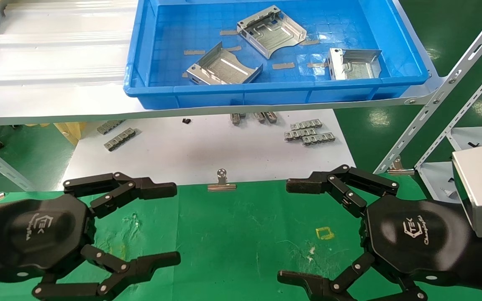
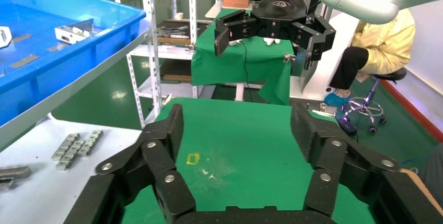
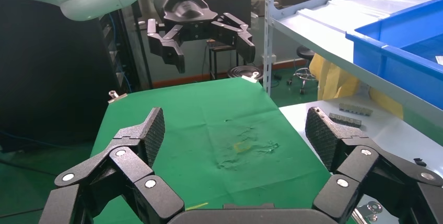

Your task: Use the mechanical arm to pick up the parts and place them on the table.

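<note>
Both grippers sit nearest the head camera, low over the table (image 1: 232, 234); the left gripper (image 1: 174, 223) is on the left with its black fingers spread wide and nothing between them; the right gripper (image 1: 287, 230) mirrors it on the right, equally wide and equally bare; they face each other across the green cloth, well apart, and each wrist view shows the other one hanging over the far side of the cloth.

By my reading the task has not started; all three parts lie in the blue tray (image 1: 149, 90) on the raised shelf beyond the table, and none has reached the cloth; three pick-ups and three placings are left.

One part (image 1: 224, 67) lies toward the tray's front left; a second part (image 1: 271, 31) lies farther back near the middle, turned at an angle; a third part (image 1: 355, 63) sits toward the front right; none touches another.

Each is shiny silver sheet metal, roughly square, with folded-up side walls and pressed grooves in its floor; thin flat grey pieces lie scattered on the tray floor around them.

Below the shelf, grey ridged strips (image 1: 308, 131) rest on a white sheet (image 1: 207, 154); a binder clip (image 1: 221, 182) sits at the cloth's far edge, between the two grippers.
</note>
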`<act>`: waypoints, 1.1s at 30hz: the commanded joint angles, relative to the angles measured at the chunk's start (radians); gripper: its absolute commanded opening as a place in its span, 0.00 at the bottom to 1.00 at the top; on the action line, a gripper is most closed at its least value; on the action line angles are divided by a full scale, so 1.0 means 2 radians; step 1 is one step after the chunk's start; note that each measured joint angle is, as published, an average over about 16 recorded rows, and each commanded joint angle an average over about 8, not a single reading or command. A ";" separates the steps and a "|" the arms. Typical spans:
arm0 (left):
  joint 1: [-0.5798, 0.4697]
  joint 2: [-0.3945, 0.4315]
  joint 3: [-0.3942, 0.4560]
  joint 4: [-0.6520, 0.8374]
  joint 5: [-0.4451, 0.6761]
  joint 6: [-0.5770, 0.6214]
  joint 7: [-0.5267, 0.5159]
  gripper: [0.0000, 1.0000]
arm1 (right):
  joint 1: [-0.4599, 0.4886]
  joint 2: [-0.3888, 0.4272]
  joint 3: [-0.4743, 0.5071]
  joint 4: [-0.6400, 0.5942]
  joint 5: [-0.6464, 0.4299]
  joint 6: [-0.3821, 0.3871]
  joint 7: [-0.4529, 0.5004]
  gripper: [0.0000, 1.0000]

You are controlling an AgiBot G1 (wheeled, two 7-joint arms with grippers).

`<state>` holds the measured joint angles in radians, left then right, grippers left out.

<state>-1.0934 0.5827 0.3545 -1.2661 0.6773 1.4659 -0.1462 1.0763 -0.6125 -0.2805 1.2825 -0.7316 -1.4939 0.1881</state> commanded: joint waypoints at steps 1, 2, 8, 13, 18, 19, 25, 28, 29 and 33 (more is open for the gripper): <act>0.000 0.000 0.000 0.000 0.000 0.000 0.000 0.00 | 0.000 0.000 0.000 0.000 0.000 0.000 0.000 1.00; 0.000 0.000 0.000 0.000 0.000 0.000 0.000 0.00 | 0.000 0.000 0.000 0.000 0.000 0.000 0.000 1.00; 0.000 0.000 0.000 0.000 0.000 0.000 0.000 0.00 | 0.000 0.000 0.000 0.000 0.000 0.000 0.000 1.00; 0.000 0.000 0.000 0.000 0.000 0.000 0.000 0.00 | 0.000 0.000 0.000 0.000 0.000 0.000 0.000 1.00; 0.000 0.000 0.000 0.000 0.000 0.000 0.000 0.00 | 0.003 0.000 0.002 -0.001 -0.001 0.004 -0.001 1.00; 0.000 0.000 0.000 0.000 0.000 0.000 0.000 0.00 | 0.005 -0.001 0.002 -0.002 -0.003 0.009 -0.001 1.00; 0.000 0.000 0.000 0.000 0.000 0.000 0.000 0.00 | 0.044 -0.025 0.004 -0.008 -0.033 0.081 0.008 1.00; 0.000 0.000 0.000 0.000 0.000 0.000 0.000 0.00 | 0.081 -0.054 -0.007 -0.018 -0.073 0.143 0.023 1.00; 0.000 0.000 0.000 0.000 0.000 0.000 0.000 0.00 | 0.096 -0.066 -0.014 -0.024 -0.091 0.167 0.029 1.00; 0.000 0.000 0.000 0.000 0.000 0.000 0.000 0.00 | 0.162 -0.124 -0.052 -0.061 -0.180 0.263 0.063 1.00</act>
<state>-1.0936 0.5827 0.3548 -1.2658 0.6773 1.4661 -0.1460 1.4052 -0.8717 -0.3948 1.1318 -1.0998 -0.9817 0.3218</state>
